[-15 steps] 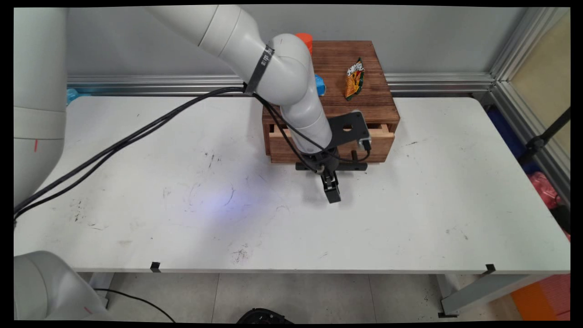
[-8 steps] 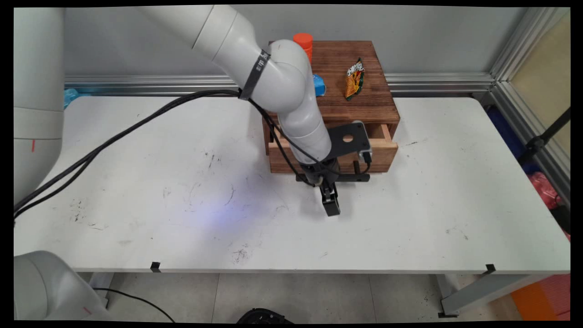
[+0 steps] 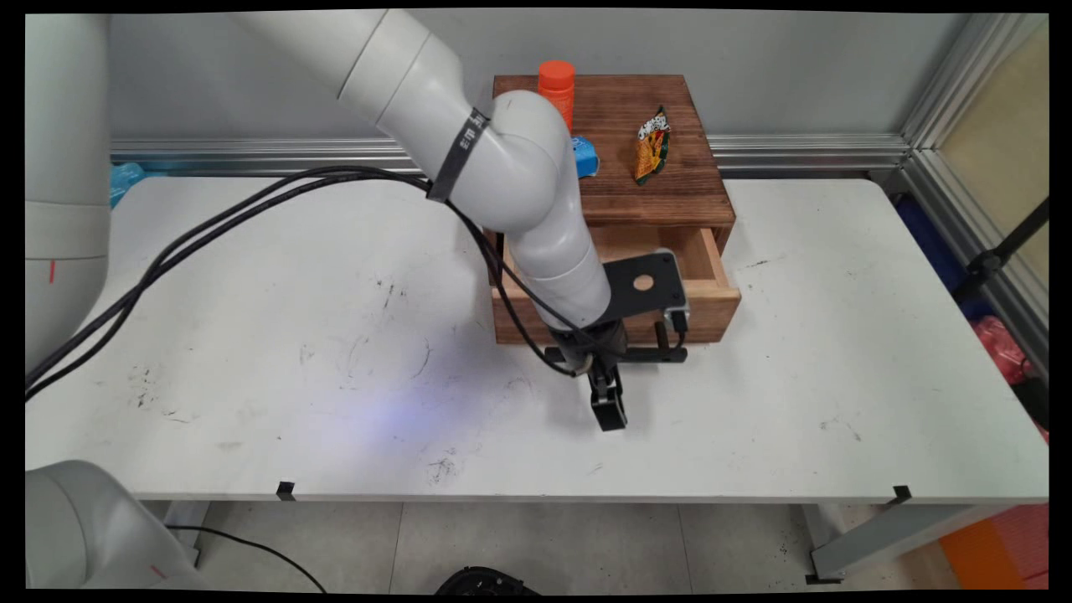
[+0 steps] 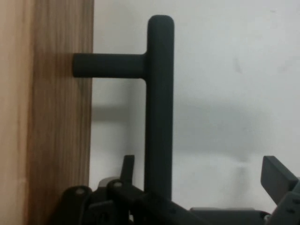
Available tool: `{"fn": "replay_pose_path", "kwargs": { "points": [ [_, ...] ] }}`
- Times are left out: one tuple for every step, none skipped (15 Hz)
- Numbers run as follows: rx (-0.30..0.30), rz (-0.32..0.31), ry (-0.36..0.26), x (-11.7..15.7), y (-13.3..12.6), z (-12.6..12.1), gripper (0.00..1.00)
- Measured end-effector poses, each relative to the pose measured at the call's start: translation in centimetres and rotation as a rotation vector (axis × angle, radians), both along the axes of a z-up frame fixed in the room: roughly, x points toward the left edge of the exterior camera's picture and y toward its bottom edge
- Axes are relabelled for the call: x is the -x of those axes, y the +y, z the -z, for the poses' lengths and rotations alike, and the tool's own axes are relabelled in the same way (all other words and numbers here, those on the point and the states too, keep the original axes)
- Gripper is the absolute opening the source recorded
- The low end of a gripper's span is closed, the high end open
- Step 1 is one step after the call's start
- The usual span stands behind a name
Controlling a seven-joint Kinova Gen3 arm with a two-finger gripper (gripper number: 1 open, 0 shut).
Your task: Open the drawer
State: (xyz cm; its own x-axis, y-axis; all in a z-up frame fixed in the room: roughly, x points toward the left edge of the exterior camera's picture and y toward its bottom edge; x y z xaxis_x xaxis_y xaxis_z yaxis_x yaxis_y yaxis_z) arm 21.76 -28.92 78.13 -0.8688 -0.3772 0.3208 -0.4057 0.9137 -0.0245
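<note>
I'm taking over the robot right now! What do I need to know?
Black two-finger gripper: open, pointing down at the white table, one finger on each side of the black bar handle.
Dark wooden box: its light wooden drawer stands partly pulled out.
On the box top: orange bottle, small blue packet, green-and-orange snack bag, none touched.

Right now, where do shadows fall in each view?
Main view: a soft shadow lies on the table beside the tool. Hand view: the black handle casts a faint grey shadow on the table beside the wooden drawer front.
</note>
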Motion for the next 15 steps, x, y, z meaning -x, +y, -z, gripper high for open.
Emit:
{"fn": "replay_pose_path", "kwargs": {
  "points": [
    [-0.002,0.006,0.002,0.2,0.6,-0.1,1.00],
    [-0.003,0.010,0.004,0.3,1.0,-0.1,1.00],
    [-0.004,0.014,0.005,0.5,1.4,-0.2,1.00],
    [-0.005,0.017,0.007,0.6,1.8,-0.2,1.00],
    [-0.006,0.020,0.009,0.8,2.1,-0.3,1.00],
    [-0.007,0.023,0.010,0.9,2.5,-0.3,1.00],
    [-0.007,0.027,0.012,1.1,2.9,-0.4,1.00],
    [-0.008,0.030,0.013,1.2,3.4,-0.4,1.00],
    [-0.009,0.034,0.015,1.4,3.8,-0.5,1.00],
    [-0.008,0.037,0.016,1.6,4.3,-0.5,1.00],
    [-0.008,0.039,0.017,1.8,4.7,-0.6,1.00],
    [-0.008,0.042,0.017,1.9,5.1,-0.6,1.00],
    [-0.007,0.043,0.018,2.0,5.5,-0.6,1.00],
    [-0.006,0.045,0.018,2.2,5.9,-0.7,1.00],
    [-0.006,0.047,0.019,2.4,6.3,-0.7,1.00]
  ]
}}
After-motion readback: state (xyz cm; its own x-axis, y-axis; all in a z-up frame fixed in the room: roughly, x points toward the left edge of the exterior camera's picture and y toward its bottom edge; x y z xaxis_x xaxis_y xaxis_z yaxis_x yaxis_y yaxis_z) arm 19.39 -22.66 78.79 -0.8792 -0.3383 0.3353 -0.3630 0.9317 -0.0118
